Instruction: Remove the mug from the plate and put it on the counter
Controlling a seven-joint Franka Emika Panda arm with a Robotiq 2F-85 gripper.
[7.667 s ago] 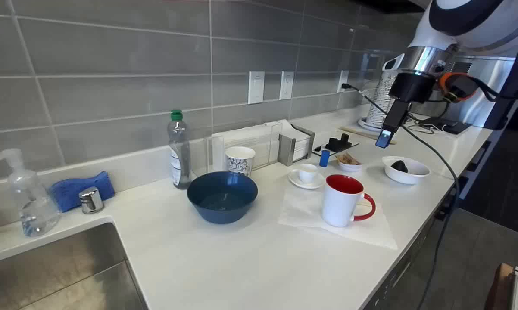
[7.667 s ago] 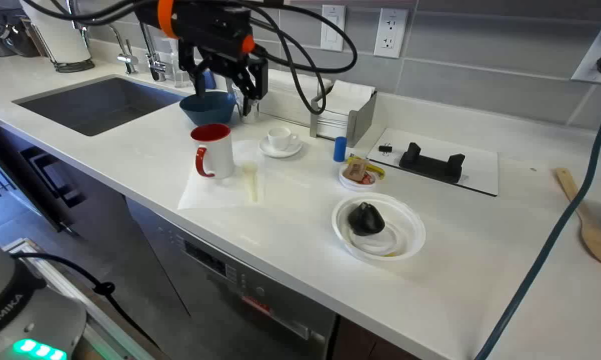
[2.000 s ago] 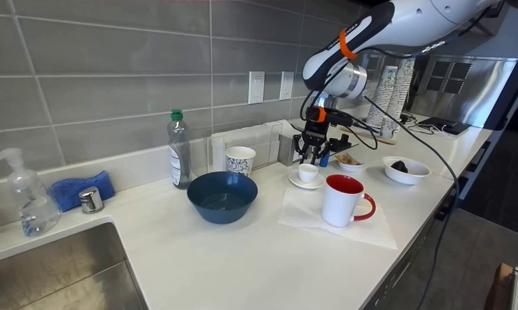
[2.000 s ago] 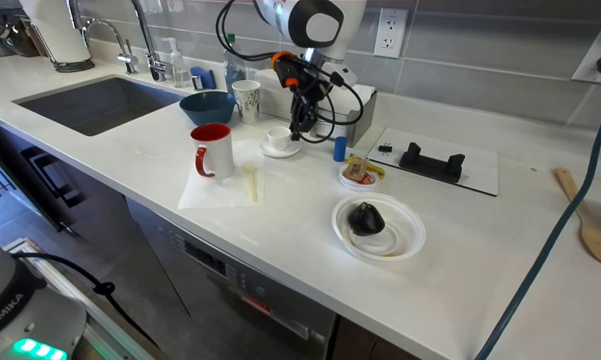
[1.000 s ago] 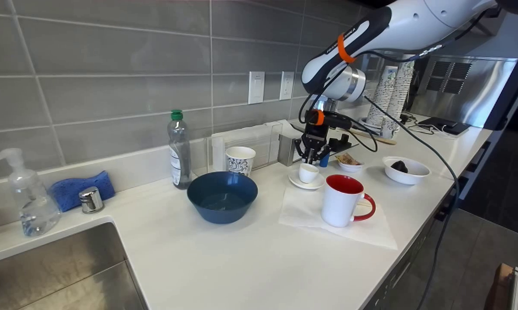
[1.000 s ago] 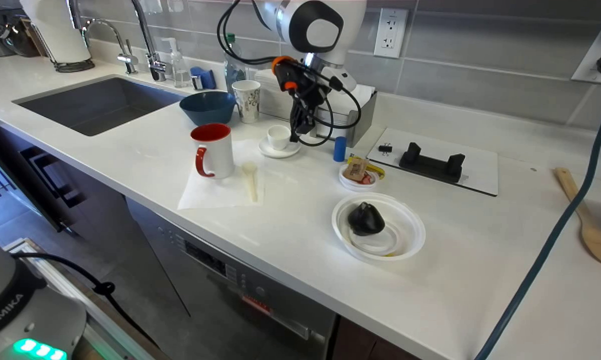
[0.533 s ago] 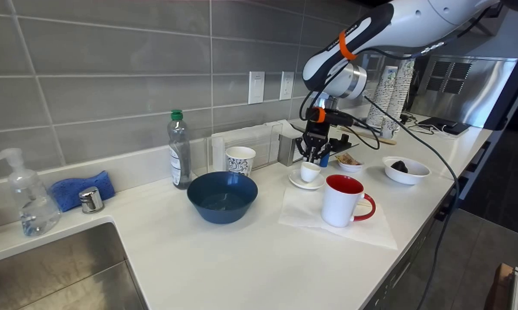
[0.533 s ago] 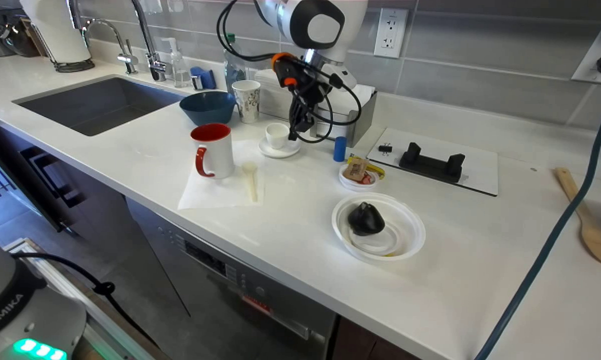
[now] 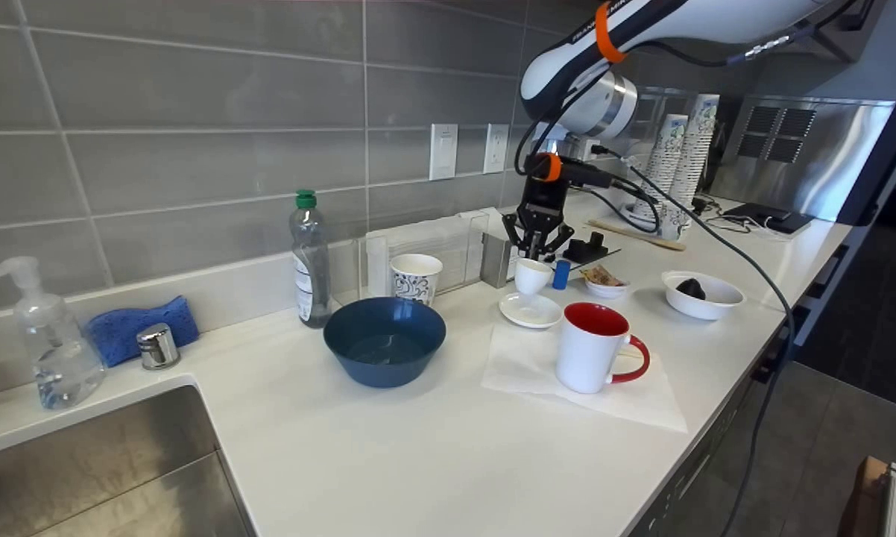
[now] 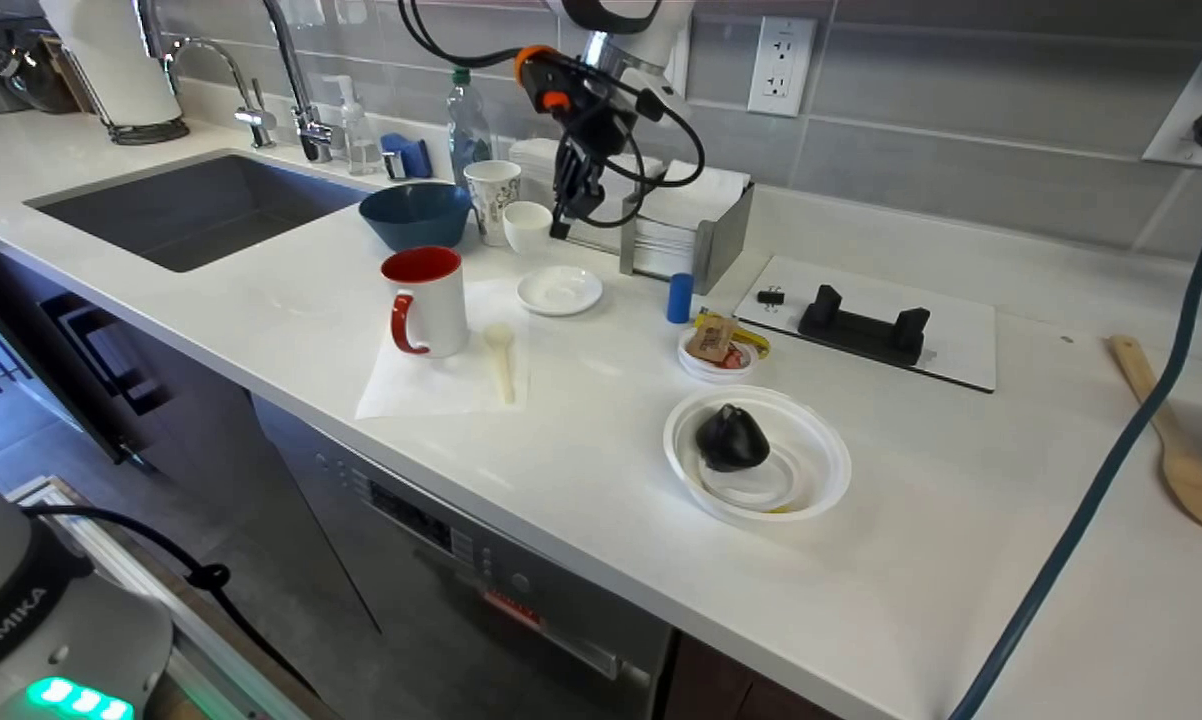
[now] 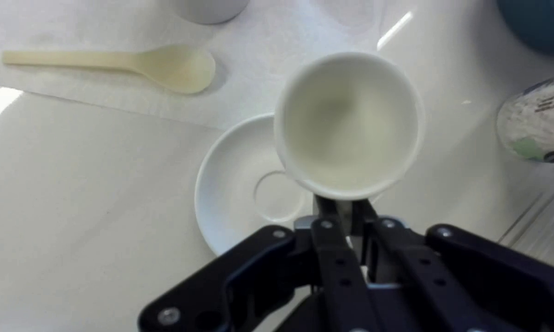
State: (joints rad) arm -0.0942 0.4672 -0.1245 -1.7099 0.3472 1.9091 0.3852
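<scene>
The white espresso cup (image 11: 349, 127) is pinched by its handle in the gripper (image 11: 344, 210), upper centre of the wrist view.

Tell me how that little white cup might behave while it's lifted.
The small white cup could swing or tilt, since the gripper holds it at one side only. It is probably light, being small and, in the wrist view, apparently empty. It may chip if knocked, as its smooth white surface suggests china.
</scene>
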